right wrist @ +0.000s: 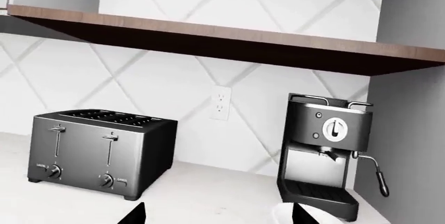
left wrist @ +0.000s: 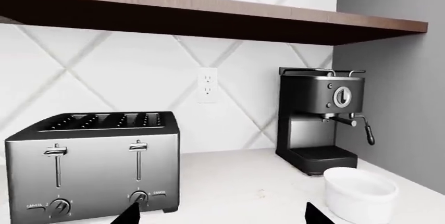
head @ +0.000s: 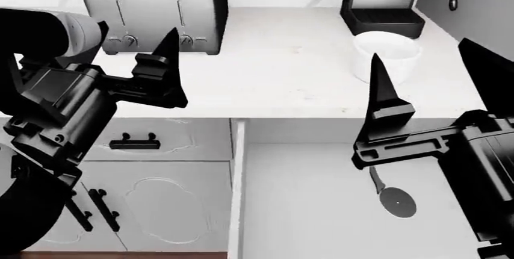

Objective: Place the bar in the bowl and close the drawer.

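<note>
The drawer (head: 321, 211) stands open below the counter edge, showing its pale grey interior. A black-handled pizza cutter (head: 393, 197) lies in it. The red bar is not in view. The white bowl (head: 387, 54) stands on the counter in front of the coffee machine and also shows in the left wrist view (left wrist: 360, 193). My left gripper (head: 120, 60) is open and empty, level with the counter front near the toaster. My right gripper (head: 434, 84) is open and empty above the drawer's back right part, just in front of the bowl.
A steel toaster (head: 153, 6) stands at the back left of the white counter (head: 273, 72), and a black coffee machine (head: 381, 0) at the back right against a grey wall. A wooden shelf (left wrist: 208, 21) hangs above. A narrower drawer (head: 132, 143) and cabinet doors sit left of the open drawer.
</note>
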`<state>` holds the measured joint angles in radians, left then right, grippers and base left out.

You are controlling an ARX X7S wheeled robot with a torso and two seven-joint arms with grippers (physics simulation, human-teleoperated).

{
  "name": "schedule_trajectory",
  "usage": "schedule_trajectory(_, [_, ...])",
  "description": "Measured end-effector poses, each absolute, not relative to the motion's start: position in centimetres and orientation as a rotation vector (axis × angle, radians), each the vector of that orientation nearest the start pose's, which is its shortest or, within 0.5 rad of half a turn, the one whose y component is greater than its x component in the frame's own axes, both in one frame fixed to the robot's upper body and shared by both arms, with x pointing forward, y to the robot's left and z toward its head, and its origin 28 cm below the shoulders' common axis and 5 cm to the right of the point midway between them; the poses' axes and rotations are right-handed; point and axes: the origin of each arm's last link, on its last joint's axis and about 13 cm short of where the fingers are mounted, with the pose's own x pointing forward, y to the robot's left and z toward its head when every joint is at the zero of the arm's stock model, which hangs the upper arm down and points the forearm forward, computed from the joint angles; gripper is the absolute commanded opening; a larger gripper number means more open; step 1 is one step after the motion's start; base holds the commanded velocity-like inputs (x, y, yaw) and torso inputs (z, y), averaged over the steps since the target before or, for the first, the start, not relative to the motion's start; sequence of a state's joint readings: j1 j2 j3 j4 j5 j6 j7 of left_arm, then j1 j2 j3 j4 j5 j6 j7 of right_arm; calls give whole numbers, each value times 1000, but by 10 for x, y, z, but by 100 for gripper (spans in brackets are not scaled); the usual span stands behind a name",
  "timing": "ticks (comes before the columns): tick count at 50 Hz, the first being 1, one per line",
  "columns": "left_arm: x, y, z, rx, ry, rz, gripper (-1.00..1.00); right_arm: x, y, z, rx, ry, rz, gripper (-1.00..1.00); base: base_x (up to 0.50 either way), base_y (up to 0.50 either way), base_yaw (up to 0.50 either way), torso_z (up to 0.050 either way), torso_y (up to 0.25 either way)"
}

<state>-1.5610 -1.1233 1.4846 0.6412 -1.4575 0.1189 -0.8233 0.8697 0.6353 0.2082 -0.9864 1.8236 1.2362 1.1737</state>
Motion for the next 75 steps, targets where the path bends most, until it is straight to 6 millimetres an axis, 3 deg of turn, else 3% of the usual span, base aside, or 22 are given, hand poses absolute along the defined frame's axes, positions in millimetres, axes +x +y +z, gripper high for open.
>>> schedule_trajectory(41, [213, 235, 281, -67, -235, -254, 100, 147, -119, 277, -117, -327, 124, 100, -1, 500, 0, 0, 0])
schedule_trajectory(50, [213, 237, 284, -60, -239, -247, 100, 147, -121, 281, -117, -322, 117, 100, 0, 0, 0, 0, 0])
schedule_trajectory(65, [213, 240, 303, -26, -257, -237, 100, 145, -129, 305, -145, -353, 68, 100, 0, 0, -11, 0, 0])
schedule_trajectory(75, [213, 241, 309, -11, -262, -235, 100, 144, -131, 314, -149, -365, 49, 100, 0, 0, -500, 0, 0])
